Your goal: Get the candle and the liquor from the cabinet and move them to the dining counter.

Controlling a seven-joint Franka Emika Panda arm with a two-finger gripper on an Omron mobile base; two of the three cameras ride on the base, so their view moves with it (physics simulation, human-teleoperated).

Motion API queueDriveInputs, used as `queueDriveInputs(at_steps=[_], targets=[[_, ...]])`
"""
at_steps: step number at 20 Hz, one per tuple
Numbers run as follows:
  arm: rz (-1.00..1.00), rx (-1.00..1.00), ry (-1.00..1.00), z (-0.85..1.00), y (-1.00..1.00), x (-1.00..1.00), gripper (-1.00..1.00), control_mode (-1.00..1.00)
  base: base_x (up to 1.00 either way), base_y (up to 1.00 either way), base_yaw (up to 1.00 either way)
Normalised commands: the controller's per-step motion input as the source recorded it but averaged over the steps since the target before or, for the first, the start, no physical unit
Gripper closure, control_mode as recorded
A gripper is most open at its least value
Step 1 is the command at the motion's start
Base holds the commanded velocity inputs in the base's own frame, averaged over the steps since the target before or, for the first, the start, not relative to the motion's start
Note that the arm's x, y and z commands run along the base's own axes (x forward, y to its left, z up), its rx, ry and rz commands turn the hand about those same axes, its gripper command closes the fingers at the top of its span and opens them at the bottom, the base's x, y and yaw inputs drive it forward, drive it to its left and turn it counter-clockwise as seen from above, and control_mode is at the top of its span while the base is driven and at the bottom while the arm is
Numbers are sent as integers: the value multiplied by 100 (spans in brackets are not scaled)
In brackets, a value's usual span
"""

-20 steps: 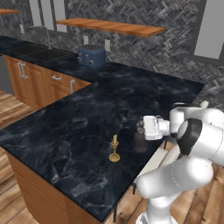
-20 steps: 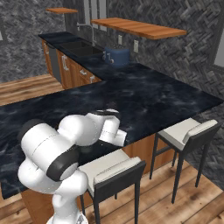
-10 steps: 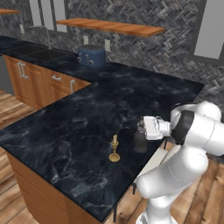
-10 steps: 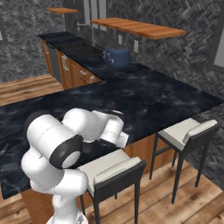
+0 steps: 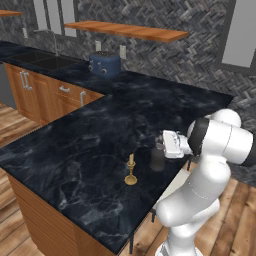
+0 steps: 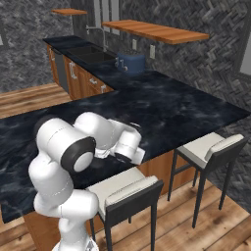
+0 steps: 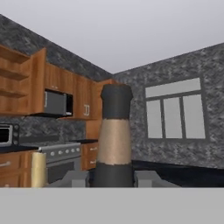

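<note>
The two-finger gripper (image 7: 113, 178) grips the dark squat bottle of liquor (image 5: 158, 159) by its neck, upright on the black marble dining counter (image 5: 90, 150). The short cream candle in its brass holder (image 5: 131, 170) stands just beside it.

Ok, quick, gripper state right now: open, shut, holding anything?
Gripper: fingers shut on the liquor, held upright at the dining counter beside the candle.

White arm folded at the elbow, forearm reaching level across its front, wrist horizontal. Gripper (image 5: 159, 149) pointing sideways at counter height, jaws narrowly parted and clamped on the liquor (image 7: 114, 140) at the neck; fingertips (image 7: 75, 178) either side of it in hand view.
</note>
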Motion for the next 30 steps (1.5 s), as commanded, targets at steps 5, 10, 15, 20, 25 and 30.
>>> queueDriveInputs(at_steps=[5, 10, 15, 20, 25, 30], targets=[[2, 0, -15, -6, 4, 17, 100, -100, 0, 0, 0], [2, 0, -11, -7, 5, 19, 100, -100, 0, 0, 0], [2, 0, -3, -22, 14, 23, 100, -100, 0, 0, 0], [3, 0, 0, -32, 19, 24, 100, -100, 0, 0, 0], [5, 0, 0, -40, 8, 16, 100, -100, 0, 0, 0], [7, 0, 0, -49, 0, 3, -100, -100, 0, 0, 0]])
